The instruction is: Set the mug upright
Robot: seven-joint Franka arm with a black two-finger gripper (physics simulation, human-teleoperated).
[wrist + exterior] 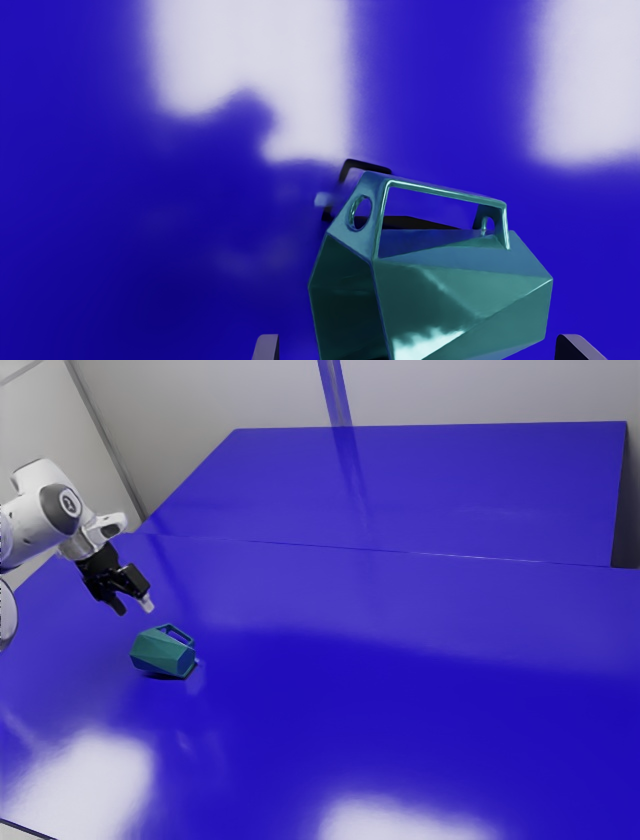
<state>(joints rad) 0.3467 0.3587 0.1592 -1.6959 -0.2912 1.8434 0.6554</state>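
Observation:
In the exterior view, my black gripper [133,606] hangs above the table, a little up and to the left of the teal mug [164,652]. The faceted mug lies on its side on the blue surface, its handle on the upper side. In the wrist view the mug [450,285] appears between and beyond the two widely spaced tips of my open gripper [417,347]; neither tip touches it. The angular handle faces away from the fingertips, and a dark opening shows at one end of the mug.
The glossy blue table [400,700] carries bright white reflections. A second blue surface [420,490] lies behind it, close to a pale wall [480,390] in the exterior view.

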